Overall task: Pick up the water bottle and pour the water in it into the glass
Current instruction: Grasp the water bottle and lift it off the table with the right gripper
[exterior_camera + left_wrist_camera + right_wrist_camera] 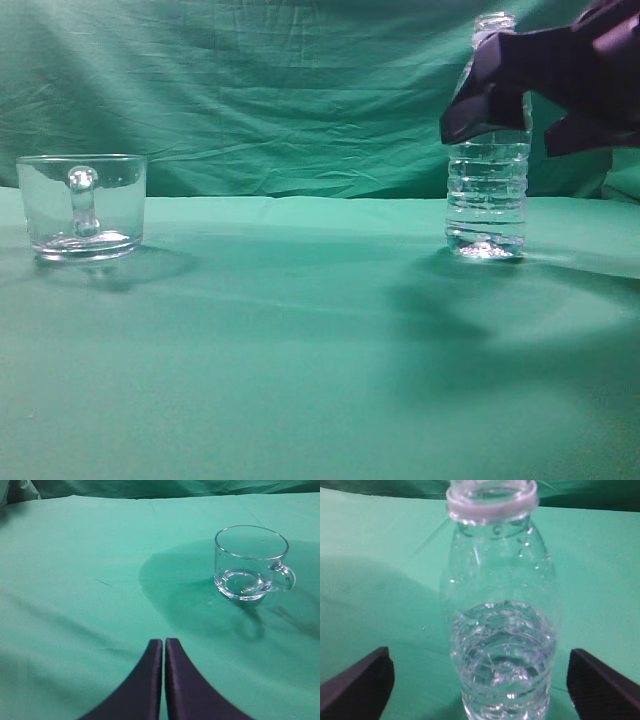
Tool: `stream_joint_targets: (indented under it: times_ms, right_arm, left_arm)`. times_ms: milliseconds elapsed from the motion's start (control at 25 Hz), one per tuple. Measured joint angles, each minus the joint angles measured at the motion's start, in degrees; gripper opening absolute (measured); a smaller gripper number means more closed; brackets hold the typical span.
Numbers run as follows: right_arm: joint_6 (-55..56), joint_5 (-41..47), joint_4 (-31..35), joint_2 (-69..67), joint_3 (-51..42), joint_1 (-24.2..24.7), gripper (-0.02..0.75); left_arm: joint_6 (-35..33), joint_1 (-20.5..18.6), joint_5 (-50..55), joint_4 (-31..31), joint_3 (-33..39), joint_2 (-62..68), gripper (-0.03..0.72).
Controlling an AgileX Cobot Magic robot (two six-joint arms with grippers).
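Water bottle (487, 195) standing upright on the green cloth (300, 340) at right, long axis vertical, open neck pointing up; water (502, 645) fills its ribbed lower half. Right gripper (479, 680) spread wide, a finger either side of the bottle, not touching. Glass (82, 206) well apart at left, handle towards the exterior camera. Left gripper (164, 652) pressed together, holding nothing.

Soft, even light is falling everywhere. The glass (82, 207) is casting a dark shadow on the table (300, 350). The bottle (500, 620) is looking blurry and glinting.
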State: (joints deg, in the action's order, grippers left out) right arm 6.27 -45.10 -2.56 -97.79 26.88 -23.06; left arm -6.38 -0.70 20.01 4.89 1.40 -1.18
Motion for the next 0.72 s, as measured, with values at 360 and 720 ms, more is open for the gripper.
stream_joint_targets:
  times_ms: [360, 720]
  right_arm:
    - [0.21, -1.80, -0.34, -11.53, 9.60, 0.00, 0.645]
    - [-0.11, -5.15, -0.34, -13.59, 10.32, 0.00, 0.367]
  left_arm:
    - [0.00, 0.00, 0.00, 0.00, 0.00, 0.00, 0.000]
    - [0.00, 0.00, 0.00, 0.00, 0.00, 0.00, 0.000]
